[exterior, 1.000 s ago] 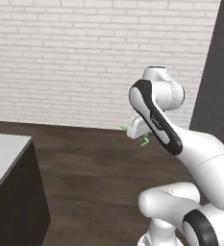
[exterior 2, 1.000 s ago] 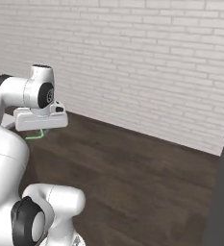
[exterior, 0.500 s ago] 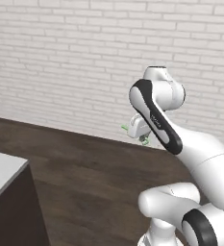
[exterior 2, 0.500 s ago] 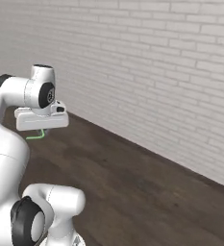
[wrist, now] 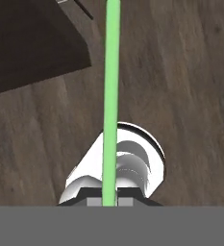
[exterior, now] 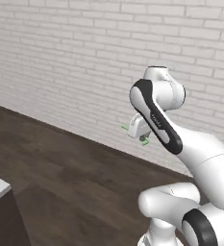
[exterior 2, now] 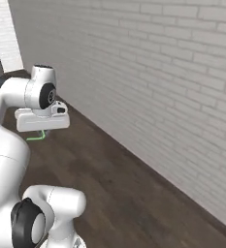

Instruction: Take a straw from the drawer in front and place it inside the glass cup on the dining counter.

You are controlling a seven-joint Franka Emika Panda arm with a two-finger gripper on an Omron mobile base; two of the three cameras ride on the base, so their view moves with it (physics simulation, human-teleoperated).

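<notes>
Straw [wrist: 111, 91] clamped in closed tool [wrist: 110, 201], carried over floor; next, find cup, lower straw in from twelve o'clock.

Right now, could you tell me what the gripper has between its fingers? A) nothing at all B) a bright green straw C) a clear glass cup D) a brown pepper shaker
B: in the hand view the straw runs as a thin green line up from between the tips of the gripper, and in the left base view its green ends stick out on either side of the hand.
</notes>
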